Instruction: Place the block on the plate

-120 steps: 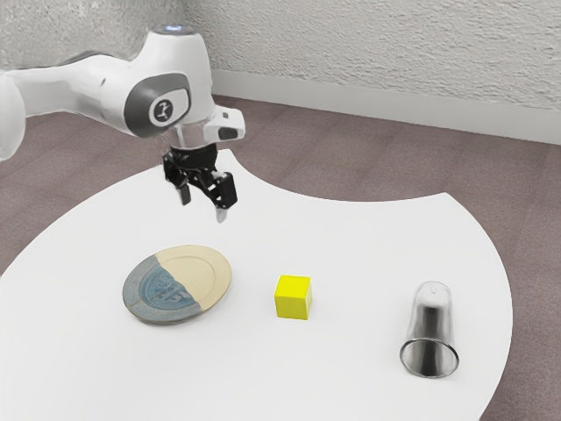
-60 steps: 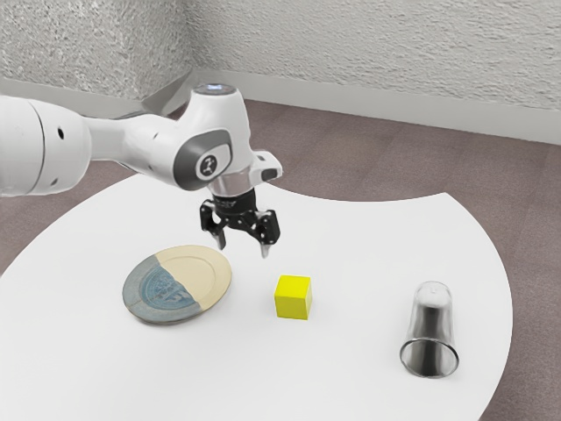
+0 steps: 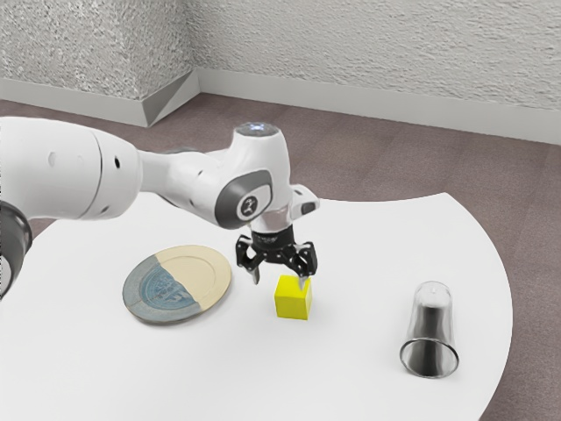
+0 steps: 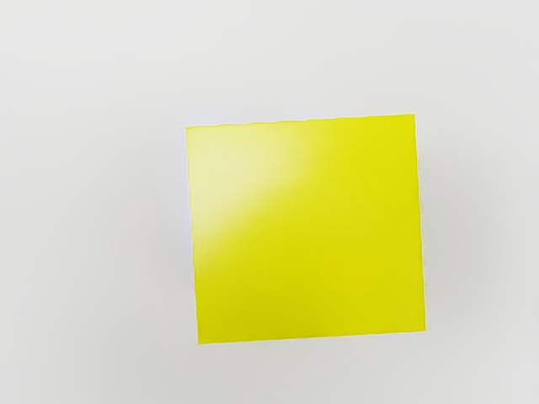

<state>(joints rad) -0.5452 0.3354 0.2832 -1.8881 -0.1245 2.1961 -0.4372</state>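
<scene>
The end effector (image 3: pixel 280 279) is hovering just over the yellow block (image 3: pixel 293 300), released, its two fingers standing spread apart. The block is sitting on the white bench (image 3: pixel 368 263), between the blue-and-cream plate (image 3: pixel 206 272) and the shiny metallic tumbler (image 3: pixel 430 326), and is lying nearer the plate.

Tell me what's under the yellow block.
The block rests on the white table, visible around its base; the patch directly beneath is covered by the block, so I can't see it.
</scene>
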